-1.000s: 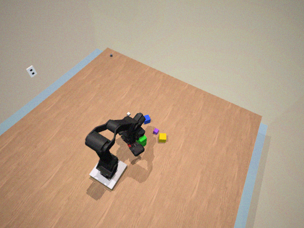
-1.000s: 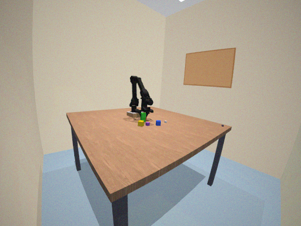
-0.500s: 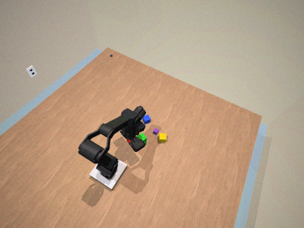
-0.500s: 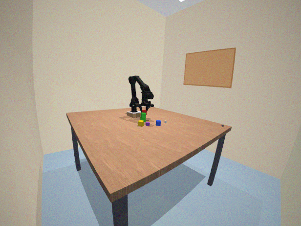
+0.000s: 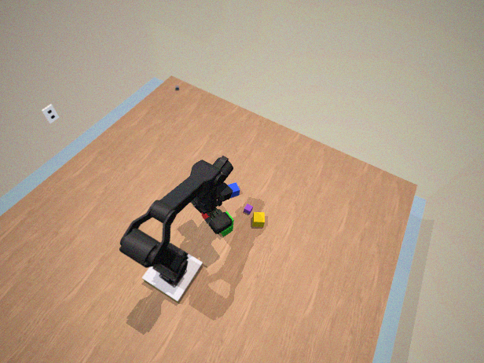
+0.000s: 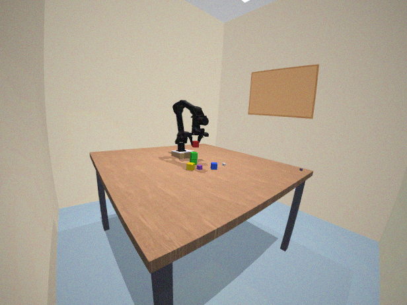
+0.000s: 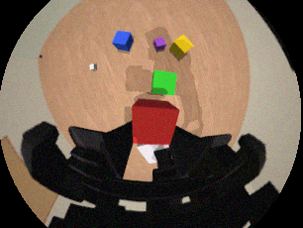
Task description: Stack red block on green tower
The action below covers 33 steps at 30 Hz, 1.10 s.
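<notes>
Red block (image 6: 195,143) is up in the air, clamped in the hand (image 6: 197,140), hanging above the green tower (image 6: 193,158) with open air between them. Seen from the wrist, the tower sits at 12 o'clock, the yellow cube (image 7: 182,46) and purple cube (image 7: 159,43) beyond it, all well inside the bench (image 6: 205,204) edges.
</notes>
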Motion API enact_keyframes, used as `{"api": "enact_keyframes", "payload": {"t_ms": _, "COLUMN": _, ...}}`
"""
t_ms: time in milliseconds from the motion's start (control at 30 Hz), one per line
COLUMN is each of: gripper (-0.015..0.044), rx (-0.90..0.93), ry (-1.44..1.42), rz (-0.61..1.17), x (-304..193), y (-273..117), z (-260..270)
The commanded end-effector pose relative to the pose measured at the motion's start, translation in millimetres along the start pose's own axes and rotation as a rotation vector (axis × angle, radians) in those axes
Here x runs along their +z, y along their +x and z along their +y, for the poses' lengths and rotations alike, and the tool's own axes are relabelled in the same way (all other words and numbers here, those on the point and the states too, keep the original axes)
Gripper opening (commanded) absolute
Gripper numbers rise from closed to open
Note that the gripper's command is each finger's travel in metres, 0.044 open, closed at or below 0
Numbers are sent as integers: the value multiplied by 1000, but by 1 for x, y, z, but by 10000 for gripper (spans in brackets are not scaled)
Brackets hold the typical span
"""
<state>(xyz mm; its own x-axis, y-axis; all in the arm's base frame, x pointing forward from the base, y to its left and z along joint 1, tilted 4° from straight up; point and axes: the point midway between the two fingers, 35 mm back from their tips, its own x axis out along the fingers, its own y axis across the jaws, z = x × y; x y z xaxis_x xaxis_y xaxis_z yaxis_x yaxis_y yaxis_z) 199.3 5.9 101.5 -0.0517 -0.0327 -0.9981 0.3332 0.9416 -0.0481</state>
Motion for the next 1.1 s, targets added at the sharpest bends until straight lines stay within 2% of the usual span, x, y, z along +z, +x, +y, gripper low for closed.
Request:
{"api": "enact_keyframes", "payload": {"t_ms": 0, "gripper": 0, "rx": 0, "ry": 3, "rz": -2, "x": 0, "y": -2, "z": 0}}
{"api": "enact_keyframes", "payload": {"t_ms": 133, "gripper": 0, "rx": -1, "ry": 7, "rz": -5, "x": 3, "y": -4, "z": -1}}
{"api": "enact_keyframes", "payload": {"t_ms": 533, "gripper": 0, "rx": -3, "ry": 7, "rz": -11, "x": 61, "y": -5, "z": -21}}
{"api": "enact_keyframes", "payload": {"t_ms": 1067, "gripper": 0, "rx": -3, "ry": 7, "rz": -10, "x": 50, "y": 13, "z": -21}}
